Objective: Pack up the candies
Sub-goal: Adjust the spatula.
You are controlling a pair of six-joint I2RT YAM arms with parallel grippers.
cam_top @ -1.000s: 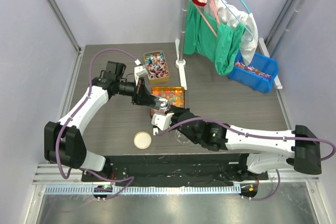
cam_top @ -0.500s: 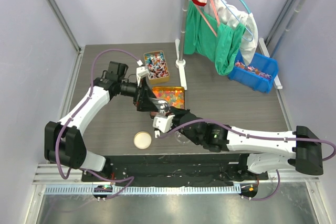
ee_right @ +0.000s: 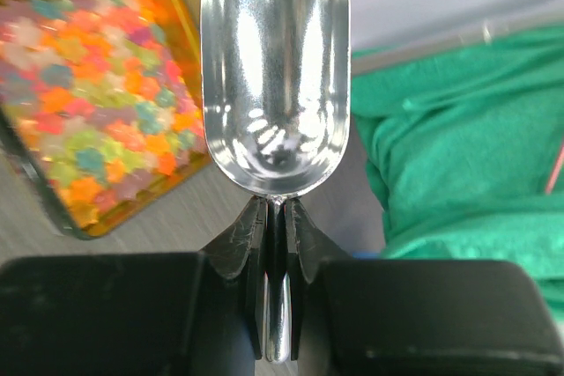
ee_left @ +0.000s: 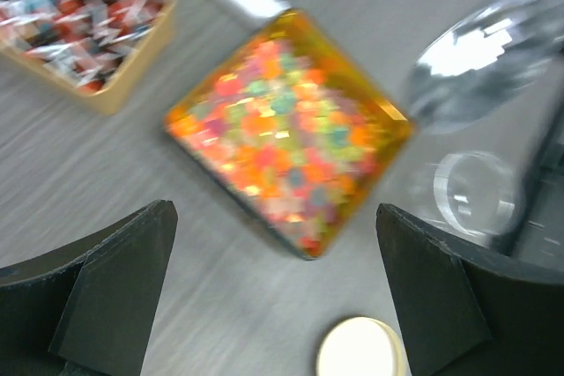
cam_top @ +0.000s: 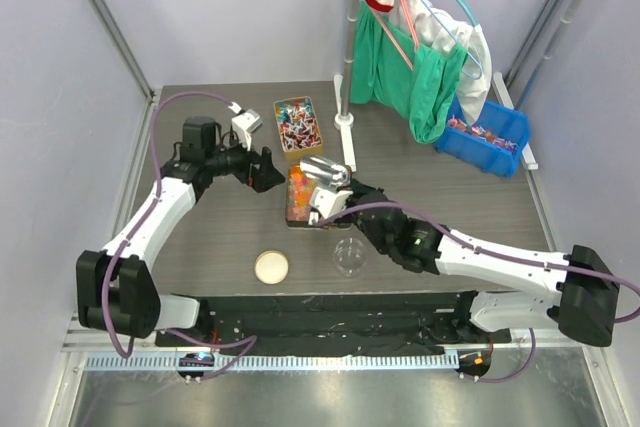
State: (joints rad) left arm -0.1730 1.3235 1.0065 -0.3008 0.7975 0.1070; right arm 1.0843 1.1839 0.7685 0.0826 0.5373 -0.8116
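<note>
The candies (cam_top: 297, 125) fill a tan tray at the back of the table, which also shows at the top left of the left wrist view (ee_left: 79, 15). My left gripper (cam_top: 262, 169) (ee_left: 273, 217) stands open and holds nothing, left of the orange tray of jelly pieces (cam_top: 298, 197) (ee_left: 286, 129). My right gripper (cam_top: 335, 185) (ee_right: 276, 217) is shut on the handle of a shiny metal scoop (cam_top: 322, 169) (ee_right: 273, 68). The scoop's bowl is empty and hangs over that orange tray's right edge (ee_right: 88, 85). More wrapped candies lie in a blue bin (cam_top: 490, 132).
A clear jar (cam_top: 349, 255) (ee_left: 471, 191) and its cream lid (cam_top: 271, 267) (ee_left: 361, 350) sit near the front edge. A white-based pole (cam_top: 345, 127) with hanging green cloth (cam_top: 420, 77) (ee_right: 458, 147) stands at the back right.
My left gripper opened and drew back to the left, away from the scoop. The right arm carried the scoop toward the back, uncovering the jar.
</note>
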